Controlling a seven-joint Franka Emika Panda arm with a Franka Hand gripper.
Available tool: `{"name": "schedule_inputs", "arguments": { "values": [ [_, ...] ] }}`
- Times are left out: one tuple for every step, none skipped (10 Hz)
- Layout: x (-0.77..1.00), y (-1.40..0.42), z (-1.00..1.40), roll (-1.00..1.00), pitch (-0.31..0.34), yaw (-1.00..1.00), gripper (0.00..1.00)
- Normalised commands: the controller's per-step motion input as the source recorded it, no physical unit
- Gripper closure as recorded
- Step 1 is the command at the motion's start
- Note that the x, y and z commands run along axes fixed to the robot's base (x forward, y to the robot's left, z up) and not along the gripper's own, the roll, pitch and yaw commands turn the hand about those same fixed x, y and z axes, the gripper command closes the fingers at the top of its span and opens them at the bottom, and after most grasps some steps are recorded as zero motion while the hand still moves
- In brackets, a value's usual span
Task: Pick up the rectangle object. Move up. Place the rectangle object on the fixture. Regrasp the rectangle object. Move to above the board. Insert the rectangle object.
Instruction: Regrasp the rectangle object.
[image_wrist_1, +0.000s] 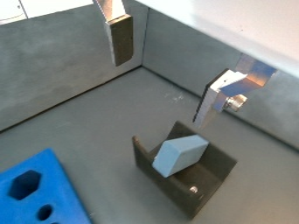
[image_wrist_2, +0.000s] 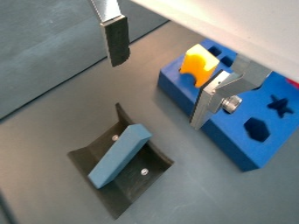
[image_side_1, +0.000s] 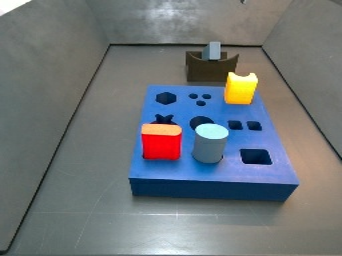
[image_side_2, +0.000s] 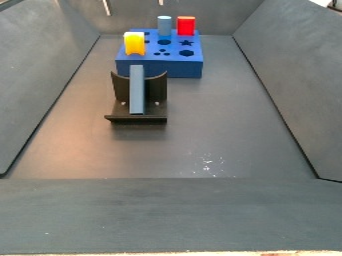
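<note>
The bar is seen leaning in the fixture, lower end down in the notch, upper end raised and tilted across the bracket; it is not held. In a side view the bar is seen resting at a slant across the fixture, so the long axis is judged well off upright. The exact lean angle is hard to tell from these views.

Handling, as a judgement: rigid, light, matte, so little slip is expected. A grip across the two long flat faces near the upper end is advised, leaving the lower end free for insertion.

The gripper is positioned above the fixture, fingers spread wide with nothing between them. The board lies just beside the fixture, with a yellow block, red cube and cylinder set on it.
</note>
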Motion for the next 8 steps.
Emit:
{"name": "schedule_inputs", "arguments": {
  "values": [
    [-0.02,-0.02,0.01,1.00,-0.056,0.02,0.00],
    [-0.02,-0.02,0.01,1.00,-0.056,0.02,0.00],
    [-0.02,-0.02,0.01,1.00,-0.055,0.02,0.00],
    [-0.02,-0.02,0.01,1.00,-0.053,0.02,0.00],
    [-0.01,-0.02,0.01,1.00,-0.051,0.02,0.00],
    [-0.01,-0.02,0.01,1.00,-0.049,0.02,0.00],
    [0.00,-0.02,0.00,1.00,-0.046,0.02,0.00],
    [0.00,-0.02,0.00,1.00,-0.040,0.02,0.00]
  ]
}}
